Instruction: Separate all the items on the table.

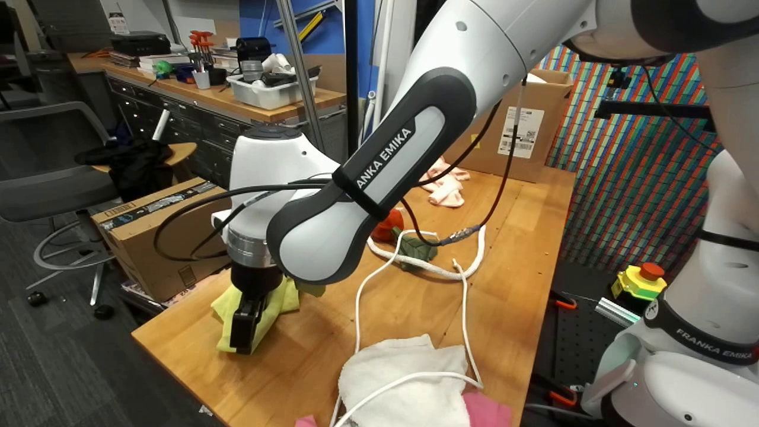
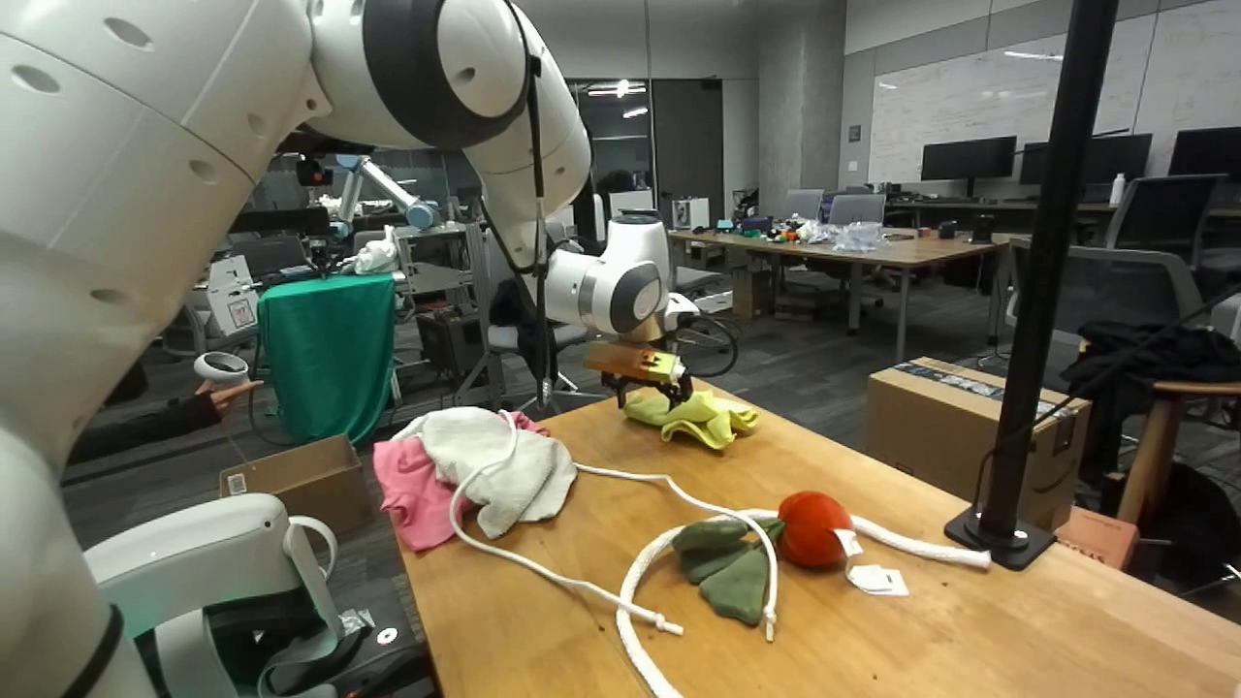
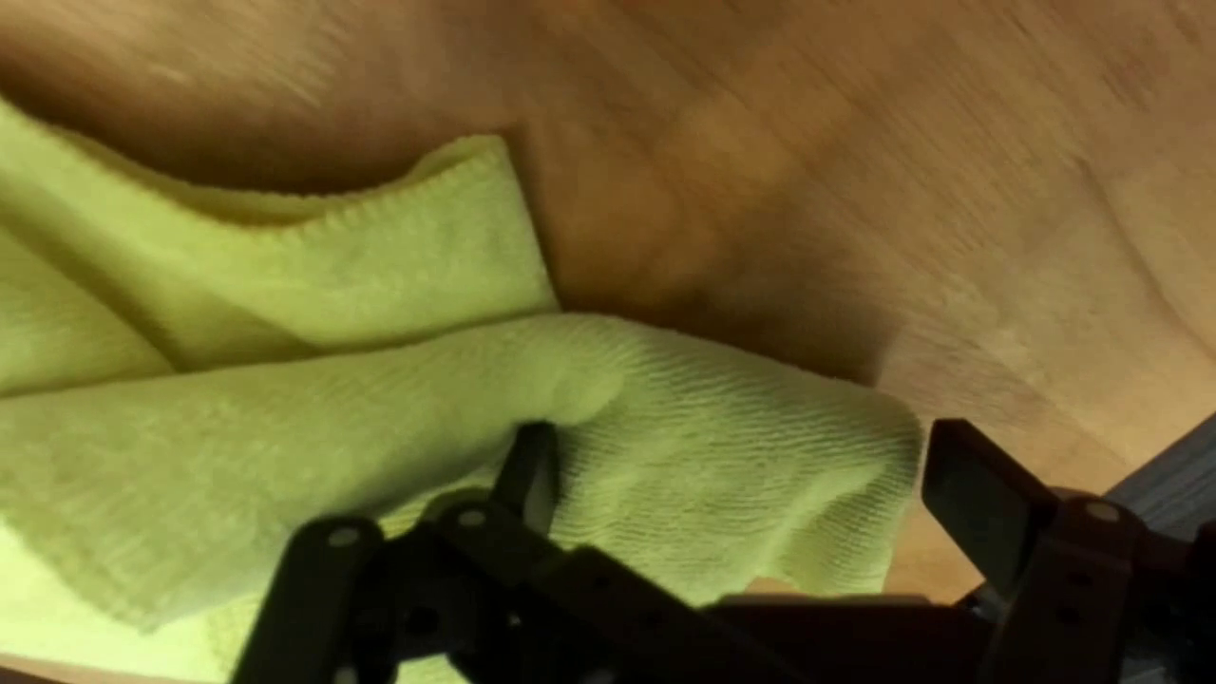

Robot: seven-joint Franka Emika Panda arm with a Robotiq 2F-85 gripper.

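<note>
Yellow cloth (image 2: 703, 424) and beige cloth (image 1: 447, 194) lie apart from the rope (image 2: 625, 609), which I count as done; left: white cloth (image 2: 535, 475) and pink cloth (image 2: 419, 494) under it, ball (image 2: 808, 528) and leaves (image 2: 734, 586) against it. Gripper (image 3: 746, 456), spread wide astride a yellow cloth fold, grips nothing, though contact is hard to judge.

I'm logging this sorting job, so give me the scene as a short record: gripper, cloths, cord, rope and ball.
gripper: open, straddling a fold of the yellow cloth
yellow cloth: crumpled on the table, apart from the white cloth
white cloth: partly on top of the pink cloth
peach cloth: crumpled near the tabletop box
cord: across the white cloth, one end beside the leaves
rope: thicker, curving past the ball
ball: red, against the leaves
</note>
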